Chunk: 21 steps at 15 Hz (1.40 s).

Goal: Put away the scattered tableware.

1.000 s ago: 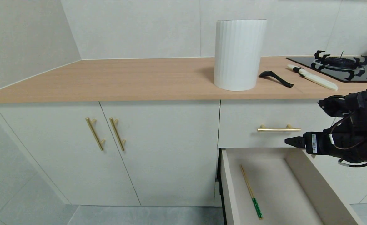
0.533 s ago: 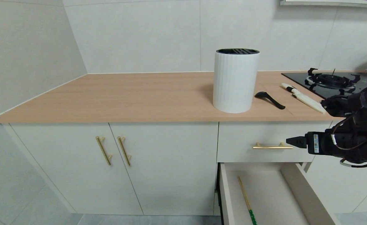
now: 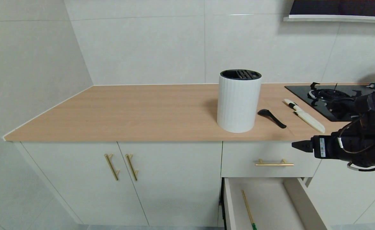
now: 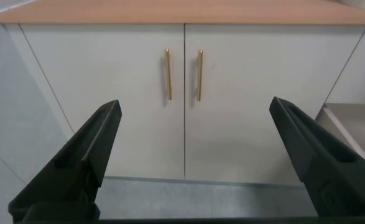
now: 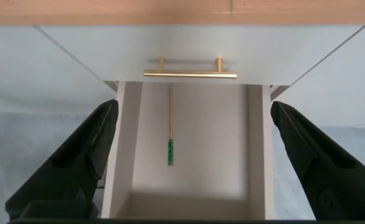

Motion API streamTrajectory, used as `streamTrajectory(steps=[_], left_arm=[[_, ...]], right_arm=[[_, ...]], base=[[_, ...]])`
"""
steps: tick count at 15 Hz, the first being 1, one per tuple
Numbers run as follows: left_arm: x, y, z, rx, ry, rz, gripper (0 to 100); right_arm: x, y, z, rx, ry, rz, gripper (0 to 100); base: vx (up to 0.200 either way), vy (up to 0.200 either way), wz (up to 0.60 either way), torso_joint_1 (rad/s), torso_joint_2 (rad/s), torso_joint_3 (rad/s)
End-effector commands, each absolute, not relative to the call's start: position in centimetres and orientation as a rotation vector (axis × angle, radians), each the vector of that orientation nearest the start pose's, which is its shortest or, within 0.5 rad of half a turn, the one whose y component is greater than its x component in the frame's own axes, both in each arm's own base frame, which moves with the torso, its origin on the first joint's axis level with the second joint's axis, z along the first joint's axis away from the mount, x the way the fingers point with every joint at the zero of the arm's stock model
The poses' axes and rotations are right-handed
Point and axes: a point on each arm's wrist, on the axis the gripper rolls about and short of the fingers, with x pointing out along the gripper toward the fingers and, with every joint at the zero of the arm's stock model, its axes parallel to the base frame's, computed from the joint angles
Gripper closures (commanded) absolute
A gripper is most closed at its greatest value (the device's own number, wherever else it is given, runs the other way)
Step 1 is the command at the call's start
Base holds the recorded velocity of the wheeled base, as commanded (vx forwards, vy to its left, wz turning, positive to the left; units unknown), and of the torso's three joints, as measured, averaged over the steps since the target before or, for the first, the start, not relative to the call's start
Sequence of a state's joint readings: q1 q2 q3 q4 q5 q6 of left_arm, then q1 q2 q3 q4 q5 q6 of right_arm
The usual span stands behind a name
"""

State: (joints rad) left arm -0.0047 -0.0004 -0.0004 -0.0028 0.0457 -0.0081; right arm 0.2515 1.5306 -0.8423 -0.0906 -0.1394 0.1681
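While my right claw (image 3: 297,146) hangs wide and empty in front of the closed top drawer (image 3: 238,159), just under the table (image 3: 126,115) edge and above the open lower drawer (image 3: 305,204), the risks lie mostly on the way up. If I rise toward the table from here, I judge that a finger could catch the table lip or the brass handle (image 3: 274,164). The lower drawer juts out beneath the arm, and a careless drop would knock its side wall.

Other side: my left claw (image 4: 194,104) is also wide and empty, facing the cupboard doors (image 4: 182,112), well apart from the tableware.

Looks:
- The knife (image 3: 304,115) has a pale blade and a pale handle with a dark band. It lies flat on the table between the spoon (image 3: 271,118) and the stove (image 3: 331,95), tip toward the front edge. It is flat and thin, so there is probably little for fingers to get under. It is likely to skid or pivot if pinched off-centre, and a push could send it over the near edge.
- The spoon is black and small, with its bowl just beside the holder (image 3: 238,100) and its handle angled toward the front. A wide approach may bump the holder.
- The holder is white, ribbed and upright, with a dark slotted top. It is tall and might tip if struck high.
- The chopsticks (image 5: 170,127) are thin wood with a green end, lying lengthwise in the lower drawer. I cannot tell whether there is one or a pair.
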Motion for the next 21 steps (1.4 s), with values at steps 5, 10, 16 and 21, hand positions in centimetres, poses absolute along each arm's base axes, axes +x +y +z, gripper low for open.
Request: streamTrajectory(steps=[5,10,16,21], left_arm=[[-2.3,0.1,7.6,-0.009,-0.003,0.041,0],[-2.3,0.1,7.6,-0.009,-0.003,0.041,0],[-2.3,0.1,7.6,-0.009,-0.003,0.041,0],[-2.3,0.1,7.6,-0.009,-0.003,0.041,0]], right_arm=[[26.4,5.4,20.2,-0.044,0.489,0.082,0],[32.1,4.3,21.6,-0.091,0.385,0.224,0],[37.7,0.7,18.7,-0.079,0.367,0.344,0],[41.5,0.9,14.7,-0.083,0.367,0.356,0]], base=[[0.0,0.0,0.0,0.017,-0.04,-0.021],[0.0,0.0,0.0,0.0,0.0,0.0],[0.0,0.0,0.0,0.0,0.0,0.0],[0.0,0.0,0.0,0.0,0.0,0.0]])
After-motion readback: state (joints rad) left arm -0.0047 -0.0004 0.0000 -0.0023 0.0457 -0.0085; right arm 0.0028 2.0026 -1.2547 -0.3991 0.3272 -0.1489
